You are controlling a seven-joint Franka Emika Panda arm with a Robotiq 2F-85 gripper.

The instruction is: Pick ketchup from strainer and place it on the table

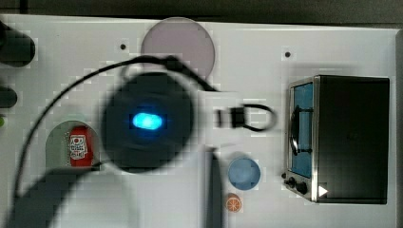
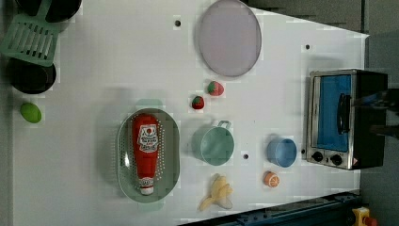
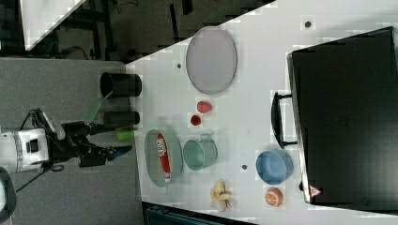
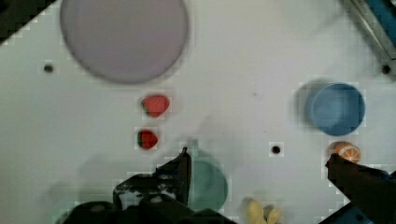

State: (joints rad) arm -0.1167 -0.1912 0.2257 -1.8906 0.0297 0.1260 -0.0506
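I see the ketchup (image 2: 145, 151), a red squeeze bottle with a white cap and a white-and-red label, lying flat on its side inside the strainer (image 2: 171, 155), its length along the basin's long axis and its cap toward the left view's bottom. The strainer is a pale green oval basin with a dotted perforated centre, resting on the white surface (image 2: 103, 70).

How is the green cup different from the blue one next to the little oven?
The green cup has a handle; the blue cup shows none. The green one looks larger than the blue one and sits beside the strainer, while the blue one sits by the toaster oven. Both stand upright and look empty.
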